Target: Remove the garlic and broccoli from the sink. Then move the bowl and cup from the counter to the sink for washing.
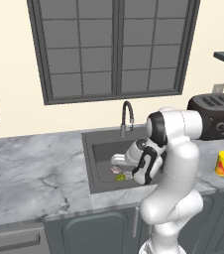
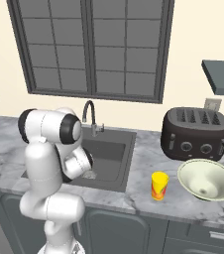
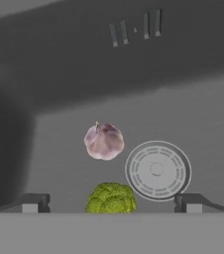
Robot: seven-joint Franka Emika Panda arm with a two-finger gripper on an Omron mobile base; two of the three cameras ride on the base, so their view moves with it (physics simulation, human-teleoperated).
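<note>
Garlic (image 3: 104, 141), pinkish and rounded, lies in the sink (image 3: 49, 149) beside broccoli (image 3: 111, 198) and round drain disc (image 3: 157, 170); hand (image 3: 111, 202) fingers apart, empty.

The sink (image 1: 96, 149) is set into the counter (image 1: 34, 168) below the window (image 1: 114, 47), with the tap (image 1: 127, 118) at its far edge. In the sink lie 2 items: the garlic (image 3: 104, 141) and the broccoli (image 3: 111, 198) close together, the drain disc (image 3: 157, 170) just beside both. Right of the sink, on the counter, the cup (image 2: 159, 185) stands near the front edge, the bowl (image 2: 207, 180) right of it, the toaster (image 2: 196, 132) behind them.
</note>
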